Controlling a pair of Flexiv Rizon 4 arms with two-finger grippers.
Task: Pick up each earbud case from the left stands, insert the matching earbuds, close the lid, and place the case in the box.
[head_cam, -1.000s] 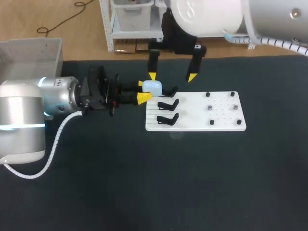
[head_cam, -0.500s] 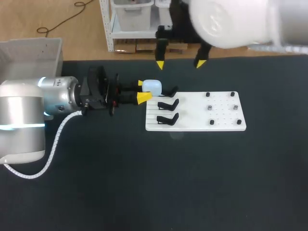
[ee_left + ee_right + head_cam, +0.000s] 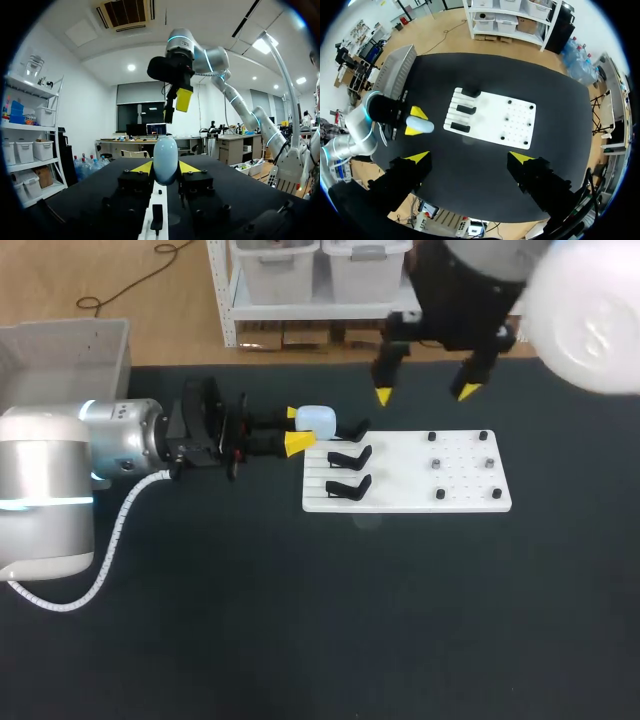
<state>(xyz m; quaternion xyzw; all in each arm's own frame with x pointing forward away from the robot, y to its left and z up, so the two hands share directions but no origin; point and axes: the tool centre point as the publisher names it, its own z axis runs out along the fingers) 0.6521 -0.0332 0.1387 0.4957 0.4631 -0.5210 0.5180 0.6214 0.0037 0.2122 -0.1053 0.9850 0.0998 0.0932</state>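
At the white board's (image 3: 460,485) far left corner, the left hand (image 3: 296,429) grips the pale earbud case (image 3: 317,422) from both sides. The left wrist view shows its long axis upright, rounded end up; overhead it looks squat. The right hand (image 3: 425,393), fingers wide and empty, has swung rightward over the bench's far edge.

black table (image 3: 300,620) carries one white board (image 3: 400,490) (lying flat)
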